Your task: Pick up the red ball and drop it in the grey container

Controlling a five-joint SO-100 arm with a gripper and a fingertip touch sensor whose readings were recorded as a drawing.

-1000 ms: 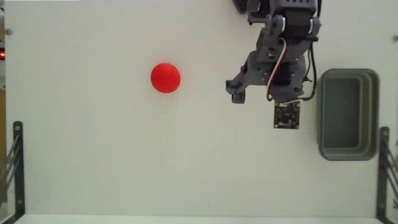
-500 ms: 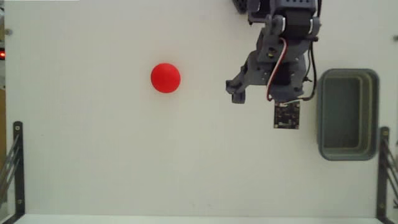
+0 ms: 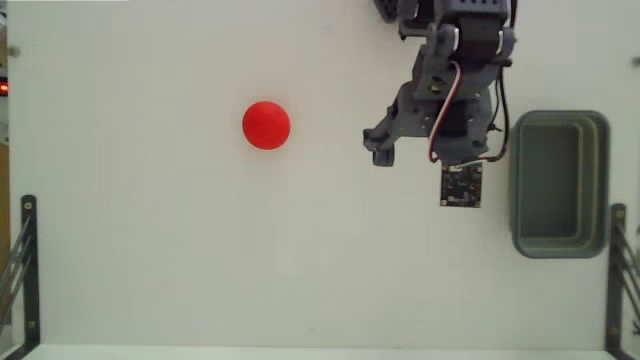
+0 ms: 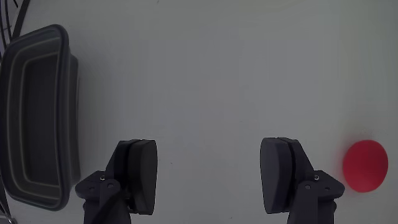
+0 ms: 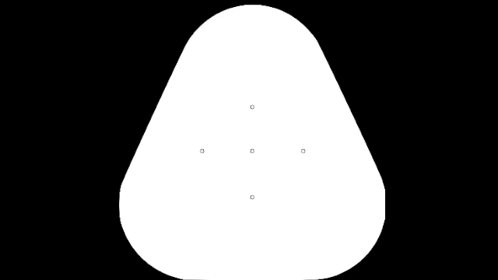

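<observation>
While the arm hangs over the white bench [image 3: 150, 250], the scene reads:
Jaws: the gripper [image 4: 208, 177] stands wide open, nothing between its fingers.
Red ball: the red ball [image 3: 266, 125] rests on the bench, well apart from the arm; at the wrist view's lower right edge [image 4: 365, 165], outside the jaws.
Grey container: the grey container [image 3: 602, 180] stands empty at the fixed view's right, just beside the arm.

White table [image 3: 150, 250]: red ball [image 3: 266, 125] left, grey container [image 3: 558, 183] right, well apart.
</observation>
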